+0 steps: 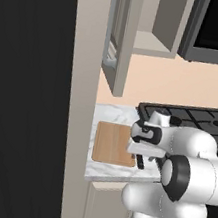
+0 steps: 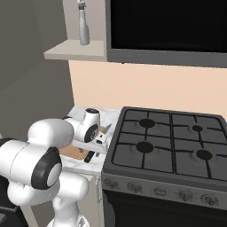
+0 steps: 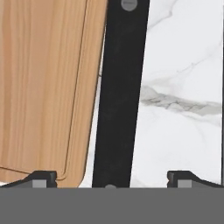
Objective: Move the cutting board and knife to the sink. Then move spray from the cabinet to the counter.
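So the two-finger gripper [image 3: 112, 181] is wide open, hanging right over the black handle of the long slim knife [image 3: 118, 96] mid-frame in the hand view. The flat light-brown wooden cutting board [image 1: 115, 143] lies just beside it on the white marble desk [image 3: 183, 65]. The grey spray bottle [image 2: 83, 24] stands on the shelf, upper left of the right base view.

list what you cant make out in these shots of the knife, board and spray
- Knife blade: in the hand view the handle runs off the top edge; in the right base view the arm covers most of it.
- Cutting board: its right side is hidden by the hand in the left base view.
- Pincer contact: fingertips straddle the handle, open; height above it unclear.
- Spray: nozzle too small to read.
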